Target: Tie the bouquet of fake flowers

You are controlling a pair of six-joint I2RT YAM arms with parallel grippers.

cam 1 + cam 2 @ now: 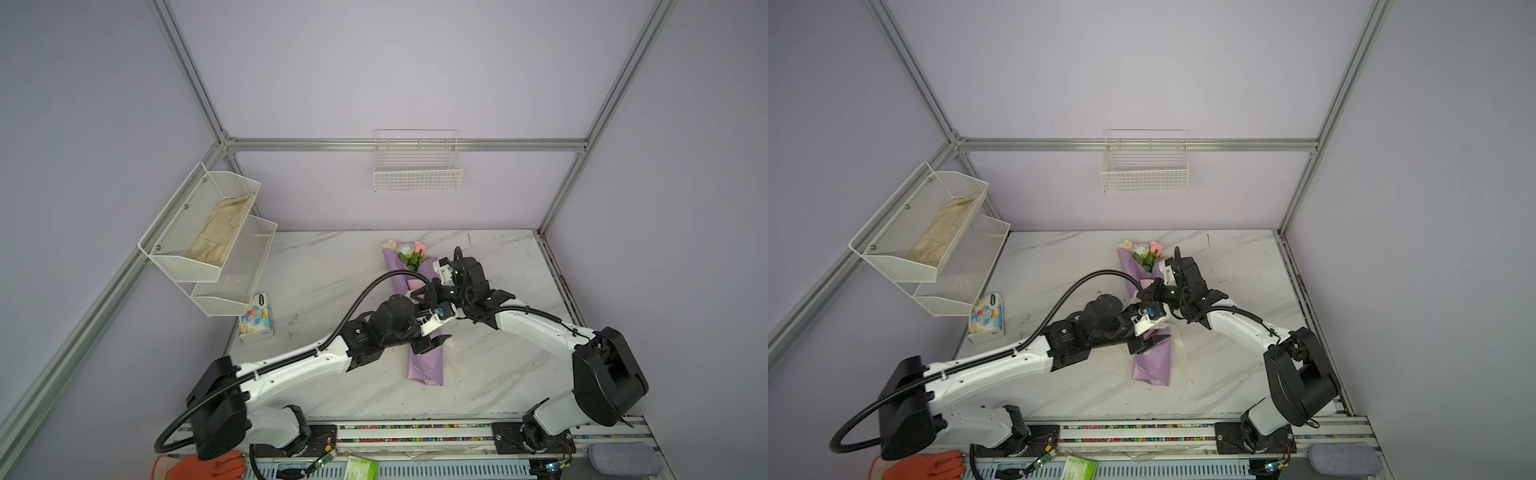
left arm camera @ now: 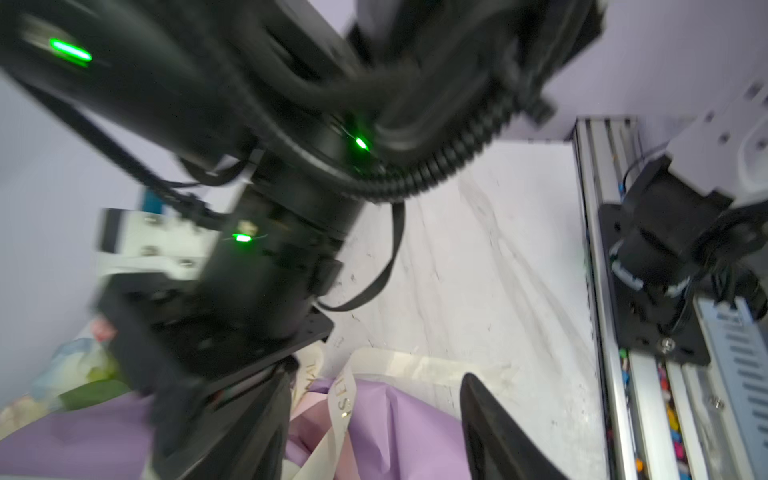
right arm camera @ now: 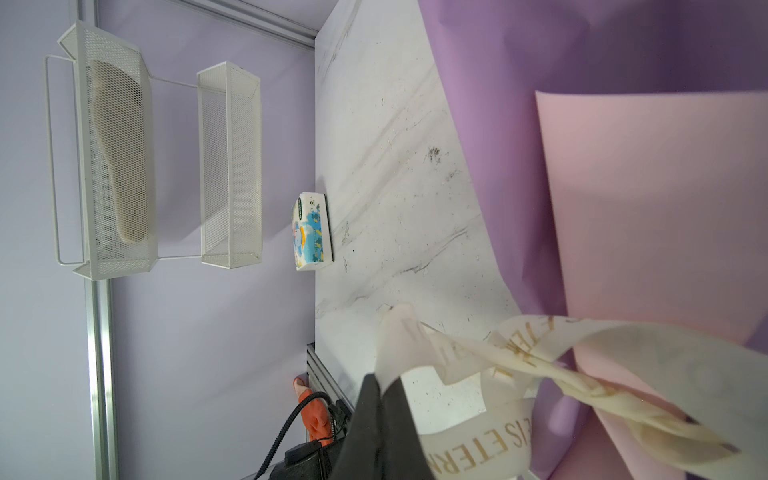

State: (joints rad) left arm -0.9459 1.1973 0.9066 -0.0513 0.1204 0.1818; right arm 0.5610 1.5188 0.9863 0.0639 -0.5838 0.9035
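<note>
Bouquet [image 1: 424, 368] lies wrapped, mid-table [image 1: 332, 291]. Looks like the knot step: right end effector [image 3: 376, 390] clamped on ribbon [image 3: 519, 353], left end effector [image 1: 433, 343] apart over the wrap. Next, probably: left grabs loose tail, pull tight.

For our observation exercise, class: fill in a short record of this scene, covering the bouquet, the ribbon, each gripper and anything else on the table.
Flowers: bouquet of fake flowers, wrapped in lilac paper, lying on the table
Tie: cream lettered ribbon across the wrapper
Left: left gripper, jaws open over the wrapper
Right: right gripper, jaws shut on the ribbon
Other: tissue pack at the table's left edge
</note>
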